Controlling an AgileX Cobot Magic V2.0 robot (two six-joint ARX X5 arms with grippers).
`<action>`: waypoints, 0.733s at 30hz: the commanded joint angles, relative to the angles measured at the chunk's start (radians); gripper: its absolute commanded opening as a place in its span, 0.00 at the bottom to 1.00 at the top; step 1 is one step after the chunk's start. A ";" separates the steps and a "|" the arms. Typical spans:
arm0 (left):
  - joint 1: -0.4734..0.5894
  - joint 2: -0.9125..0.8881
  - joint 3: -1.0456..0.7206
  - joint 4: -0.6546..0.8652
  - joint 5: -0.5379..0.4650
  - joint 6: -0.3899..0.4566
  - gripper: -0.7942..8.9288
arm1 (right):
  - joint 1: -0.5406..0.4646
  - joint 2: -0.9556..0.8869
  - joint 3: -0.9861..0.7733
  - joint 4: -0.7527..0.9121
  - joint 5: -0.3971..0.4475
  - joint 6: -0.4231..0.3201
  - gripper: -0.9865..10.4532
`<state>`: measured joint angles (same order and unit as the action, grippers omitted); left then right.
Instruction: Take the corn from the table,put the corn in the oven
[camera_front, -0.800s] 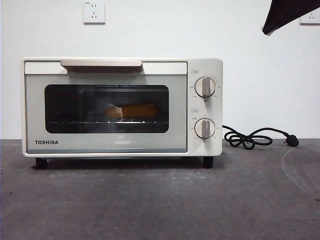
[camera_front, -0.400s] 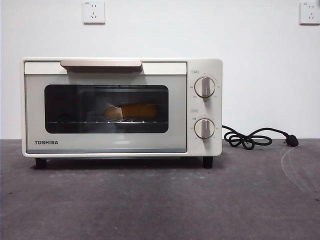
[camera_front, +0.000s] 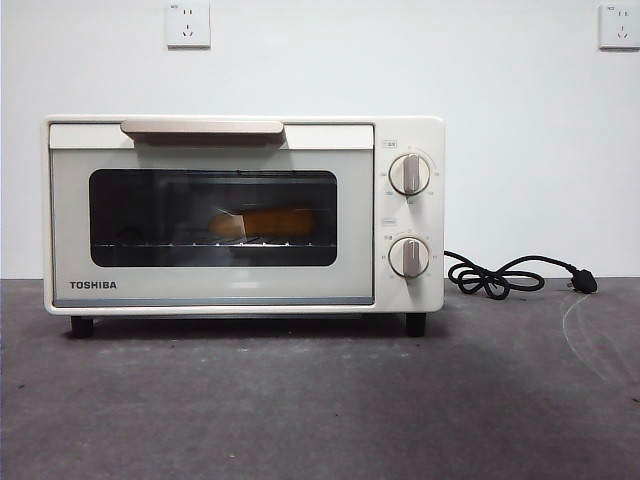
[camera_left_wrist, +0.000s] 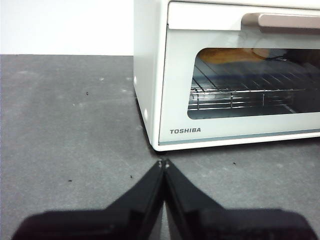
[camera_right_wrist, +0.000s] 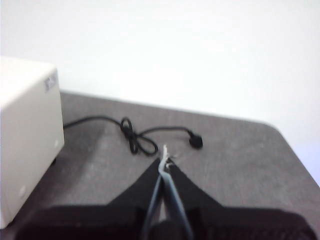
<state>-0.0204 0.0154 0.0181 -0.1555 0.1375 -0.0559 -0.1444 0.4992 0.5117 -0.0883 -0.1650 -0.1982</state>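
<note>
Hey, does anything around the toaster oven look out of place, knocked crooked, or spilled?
Nothing stands out. The cream-white boxy toaster oven stands level on the dark grey table with its door closed, the yellow-orange corn cob lying on the rack inside. The black cord lies loosely looped and unplugged beside it.

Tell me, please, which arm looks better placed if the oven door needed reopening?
Probably left. The left gripper, jaws shut, faces the cream-white TOSHIBA toaster oven and its bar handle. The right gripper, also shut, sits off the oven's side near the coiled black cord.
</note>
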 joint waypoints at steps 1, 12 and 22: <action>0.002 0.000 -0.008 0.007 -0.004 0.005 0.08 | -0.001 -0.092 -0.164 0.108 0.016 0.070 0.09; 0.002 0.000 -0.008 0.007 -0.004 0.005 0.08 | 0.043 -0.370 -0.444 0.114 0.053 0.125 0.09; 0.002 0.000 -0.008 0.006 -0.004 0.005 0.08 | 0.054 -0.492 -0.497 -0.084 0.066 0.168 0.09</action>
<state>-0.0204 0.0158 0.0181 -0.1558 0.1375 -0.0559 -0.0917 0.0093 0.0277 -0.1604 -0.1036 -0.0479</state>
